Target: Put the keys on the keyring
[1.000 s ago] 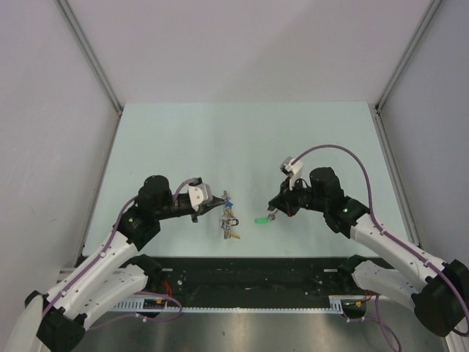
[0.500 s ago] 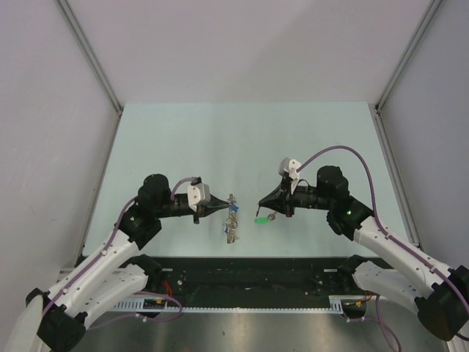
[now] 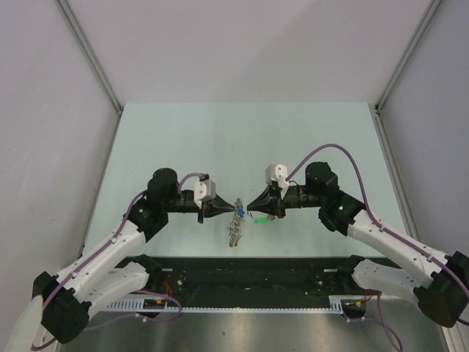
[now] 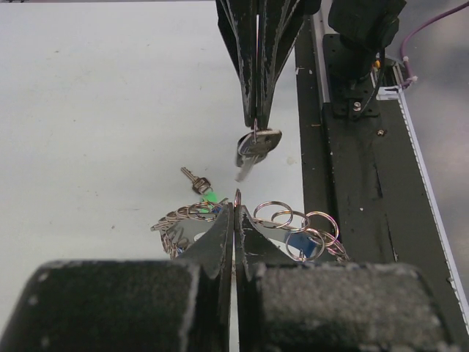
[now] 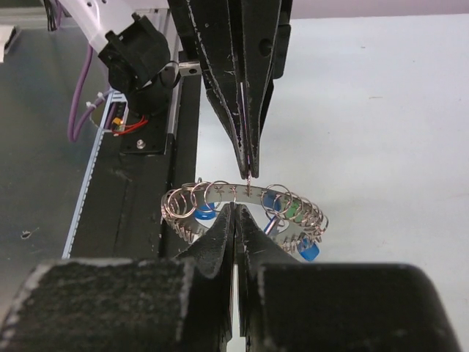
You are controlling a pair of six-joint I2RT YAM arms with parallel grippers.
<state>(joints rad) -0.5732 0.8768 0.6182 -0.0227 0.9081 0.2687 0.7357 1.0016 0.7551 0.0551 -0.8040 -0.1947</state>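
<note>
Closer now over pale-green table (image 3: 183,139): left claw (image 3: 235,206) tight on keyring (image 5: 245,192), right claw (image 3: 250,207) on key (image 4: 258,144).

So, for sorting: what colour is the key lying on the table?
Green key, clearest in top external view.

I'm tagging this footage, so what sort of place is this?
Probably a lab robot test cell: a pale green table walled by plain grey panels in metal framing, with a left arm and right arm bolted along a black rail.

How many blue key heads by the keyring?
3 blue heads, right wrist view: one at the left of the keyring, one right of centre, one low at the right end. More may hide behind its loops.
</note>
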